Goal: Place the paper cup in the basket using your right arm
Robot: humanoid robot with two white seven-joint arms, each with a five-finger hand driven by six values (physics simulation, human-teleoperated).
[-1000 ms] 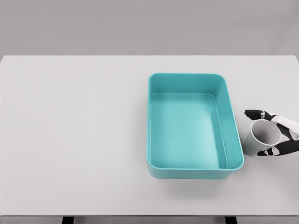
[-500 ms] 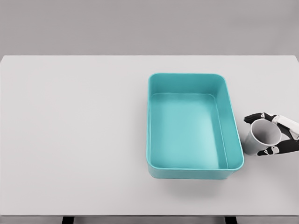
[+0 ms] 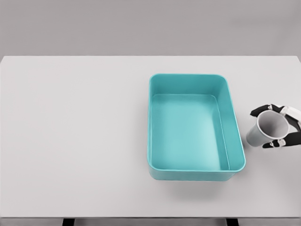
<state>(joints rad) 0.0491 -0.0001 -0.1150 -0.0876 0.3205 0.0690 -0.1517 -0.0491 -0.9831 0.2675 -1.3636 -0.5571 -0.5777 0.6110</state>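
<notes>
Teal basket at centre, white paper cup gripped at the right edge.

The rectangular teal plastic basket (image 3: 195, 127) sits right of centre on the white table (image 3: 75, 136); just beside it, the right hand (image 3: 284, 127) wraps black fingers (image 3: 260, 110) around the tilted white paper cup (image 3: 266, 130).

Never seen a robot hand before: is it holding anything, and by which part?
Yes. The right hand grips the paper cup around its upper wall near the rim.

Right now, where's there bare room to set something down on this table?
The whole table left of the basket is bare, as is the strip behind it. The basket's floor is empty too. Crowded only at the right edge, where the right hand grips the paper cup.
</notes>
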